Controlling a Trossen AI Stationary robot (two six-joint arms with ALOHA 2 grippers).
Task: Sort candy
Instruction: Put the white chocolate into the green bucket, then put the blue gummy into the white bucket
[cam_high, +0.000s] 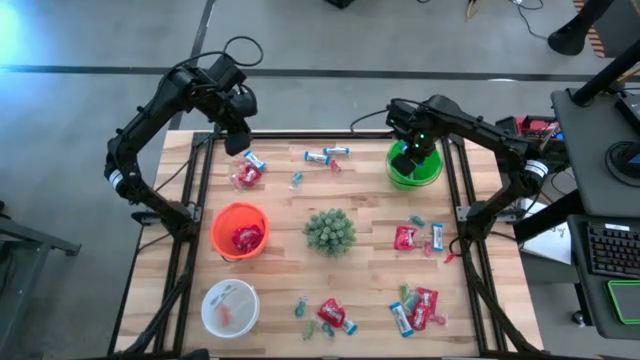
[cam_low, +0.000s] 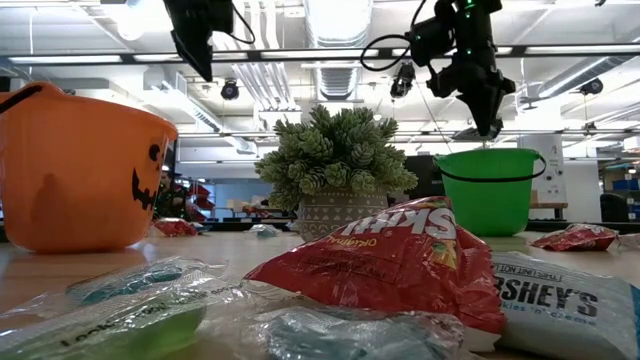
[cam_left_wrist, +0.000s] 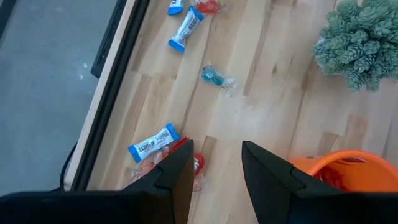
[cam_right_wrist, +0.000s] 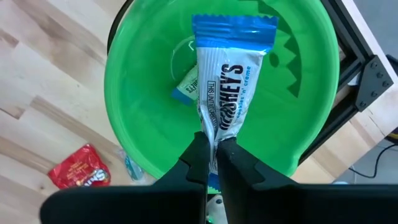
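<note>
- Hovering over the far left part of the table, the left gripper (cam_left_wrist: 214, 168) has its fingers apart with nothing between them. Right under it lie a red packet (cam_high: 246, 177) and a blue-and-white bar (cam_high: 254, 160).
- Sitting in the middle is the spiky plant (cam_high: 329, 231), with more candy all around it.
- Over on the right, the right gripper (cam_right_wrist: 209, 155) pinches a blue-and-white candy bar (cam_right_wrist: 229, 87) tight, hanging above the green bowl (cam_right_wrist: 143, 118).
- I think it should let go only while the bar hangs over the middle, so it drops beside the bar already inside.
</note>
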